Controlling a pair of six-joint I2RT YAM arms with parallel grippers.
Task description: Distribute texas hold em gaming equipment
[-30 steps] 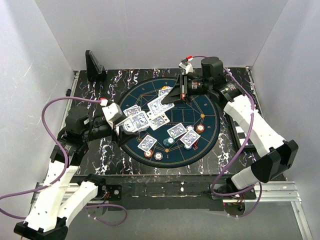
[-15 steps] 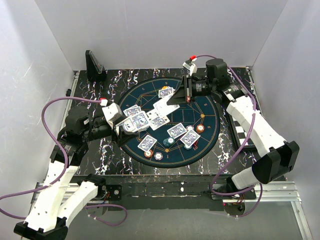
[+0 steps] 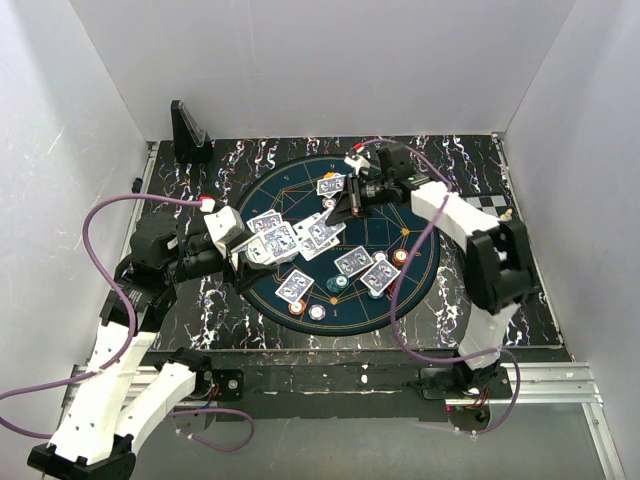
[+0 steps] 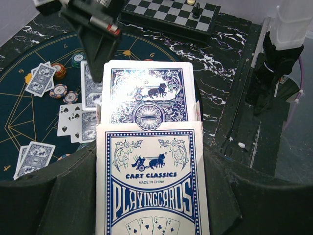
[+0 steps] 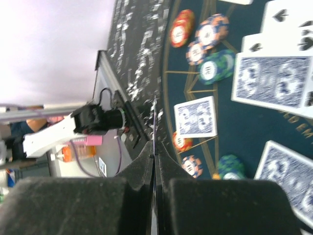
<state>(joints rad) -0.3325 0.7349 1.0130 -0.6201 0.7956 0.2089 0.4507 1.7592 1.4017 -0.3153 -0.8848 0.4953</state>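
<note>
The blue-and-white cardboard playing-card box (image 4: 151,186) runs off the bottom edge of the left wrist view. The left hand (image 4: 146,161) holding it shows only as dark, blurred fingers (image 4: 58,196). The black-and-white chessboard (image 4: 171,14) is cut by the top edge there, and from above the right arm (image 3: 480,240) covers most of it. In the right wrist view, the thin playing card (image 5: 154,117) pinched in the right hand (image 5: 154,156) shows edge-on, its face untellable. Blue-backed cards (image 5: 288,171) at the right border are cropped. Markings on the striped round poker chips (image 3: 400,256) are too small to read.

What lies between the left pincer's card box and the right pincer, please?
Overlapping playing cards on the blue mat, as the top view shows.
</note>
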